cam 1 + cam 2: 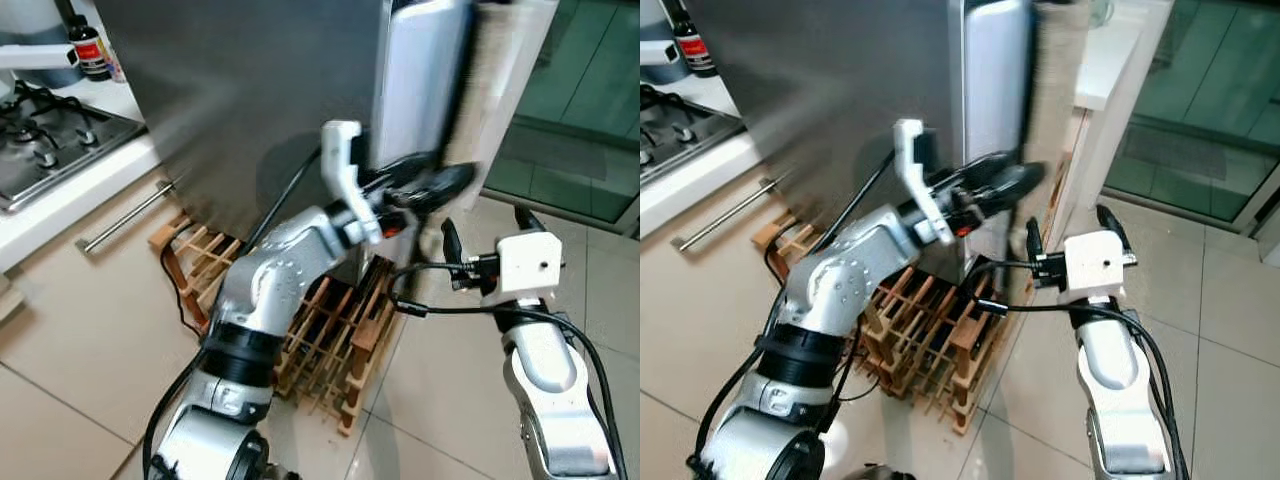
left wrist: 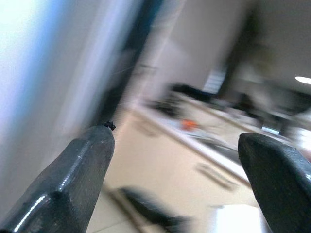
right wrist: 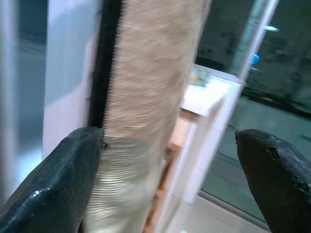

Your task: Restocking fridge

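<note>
The left gripper (image 1: 425, 180), fingers spread wide, reaches at the edge of the steel fridge (image 1: 260, 90) door, just below its long handle (image 1: 420, 80). The right gripper (image 1: 1070, 232), also wide open, hangs beside it, to the right of a wooden rack (image 1: 930, 335) on the floor.

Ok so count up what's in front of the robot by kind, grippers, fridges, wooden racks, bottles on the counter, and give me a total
Grippers: 2, left gripper at the fridge door edge, right gripper beside it, both open
Fridges: 1, steel fridge
Wooden racks: 1, wooden rack on the floor
Bottles: 1, dark bottle on the counter
Total: 5
</note>
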{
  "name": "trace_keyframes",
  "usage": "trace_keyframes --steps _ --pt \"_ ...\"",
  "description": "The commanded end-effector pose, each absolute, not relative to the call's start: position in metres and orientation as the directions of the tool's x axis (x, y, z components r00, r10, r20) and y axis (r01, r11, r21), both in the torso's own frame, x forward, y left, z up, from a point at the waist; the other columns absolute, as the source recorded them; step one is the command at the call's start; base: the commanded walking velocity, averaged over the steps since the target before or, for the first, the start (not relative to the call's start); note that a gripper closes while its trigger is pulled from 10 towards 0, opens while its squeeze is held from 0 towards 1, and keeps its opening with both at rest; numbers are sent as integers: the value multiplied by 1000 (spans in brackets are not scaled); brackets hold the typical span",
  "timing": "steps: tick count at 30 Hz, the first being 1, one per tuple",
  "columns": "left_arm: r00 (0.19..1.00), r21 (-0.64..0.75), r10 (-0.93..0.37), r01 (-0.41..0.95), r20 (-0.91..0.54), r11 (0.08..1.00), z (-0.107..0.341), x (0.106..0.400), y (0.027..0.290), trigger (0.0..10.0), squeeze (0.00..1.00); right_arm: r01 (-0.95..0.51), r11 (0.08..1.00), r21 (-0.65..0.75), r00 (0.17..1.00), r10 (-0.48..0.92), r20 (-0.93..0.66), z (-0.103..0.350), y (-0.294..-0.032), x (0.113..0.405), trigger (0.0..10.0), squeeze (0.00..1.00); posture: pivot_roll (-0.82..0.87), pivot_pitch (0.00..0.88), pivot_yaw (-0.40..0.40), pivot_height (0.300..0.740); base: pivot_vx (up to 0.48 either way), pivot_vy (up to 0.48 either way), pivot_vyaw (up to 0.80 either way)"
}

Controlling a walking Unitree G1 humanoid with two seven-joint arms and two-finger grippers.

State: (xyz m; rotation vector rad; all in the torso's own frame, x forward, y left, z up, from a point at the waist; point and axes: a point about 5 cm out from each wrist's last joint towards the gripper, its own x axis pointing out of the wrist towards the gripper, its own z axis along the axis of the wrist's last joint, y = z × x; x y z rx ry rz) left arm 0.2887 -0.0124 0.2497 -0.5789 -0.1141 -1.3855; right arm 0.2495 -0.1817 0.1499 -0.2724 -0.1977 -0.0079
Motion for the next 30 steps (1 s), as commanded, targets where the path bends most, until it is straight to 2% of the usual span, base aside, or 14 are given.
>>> trace_keyframes --steps 1,4,9,14,15,16,18,19,20,21,25,26,27,30 --pt "-57 -227 -810 946 584 -230 299 251 -54 10000 0 67 959 -275 980 -11 200 150 -188 245 10000 0 -248 0 101 740 0 0 0" --pt "-36 -226 -803 951 595 -210 301 255 -45 10000 0 73 959 -273 981 -20 194 148 -190 243 10000 0 -248 0 101 740 0 0 0" --pt "109 -197 -832 980 544 0 286 272 -3 10000 0 73 960 -272 981 -21 191 148 -188 242 10000 0 -236 0 103 740 0 0 0" --pt "427 -255 -816 901 389 350 251 283 67 10000 0 76 962 -261 981 -26 190 149 -191 244 10000 0 -196 0 100 740 0 0 0" --pt "427 -255 -816 901 389 350 251 283 67 10000 0 76 962 -261 981 -26 190 149 -191 244 10000 0 -196 0 100 740 0 0 0" --pt "486 -269 -795 871 362 410 244 285 78 10000 0 76 964 -256 981 -27 190 149 -192 245 10000 0 -183 0 97 740 0 0 0" --pt "718 -345 -645 694 262 632 219 291 118 10000 0 78 971 -227 981 -34 190 151 -193 251 10000 0 -146 0 86 740 0 0 0" --pt "718 -345 -645 694 262 632 219 291 118 10000 0 78 971 -227 981 -34 190 151 -193 251 10000 0 -146 0 86 740 0 0 0" --pt "827 -391 -514 561 227 729 209 294 141 10000 0 78 975 -207 982 -38 187 152 -195 255 10000 0 -131 0 80 740 0 0 712" --pt "868 -416 -447 496 217 762 205 294 152 10000 0 77 976 -203 982 -39 185 153 -195 257 10000 0 -131 0 80 740 0 0 738" --pt "957 -416 -226 283 182 864 196 287 183 10000 0 69 980 -185 984 -36 177 153 -195 264 10000 0 -104 0 64 740 0 0 713" --pt "957 -416 -226 283 182 864 196 287 183 10000 0 69 980 -185 984 -36 177 153 -195 264 10000 0 -104 0 64 740 0 0 694" --pt "977 -411 -127 188 171 892 192 281 194 10000 0 55 982 -182 984 -23 175 154 -193 269 10000 0 -101 0 57 740 0 -480 681" --pt "983 -395 -88 147 164 907 192 280 190 10000 0 38 983 -181 984 -6 176 154 -190 273 10000 0 -101 0 53 740 0 -475 679"
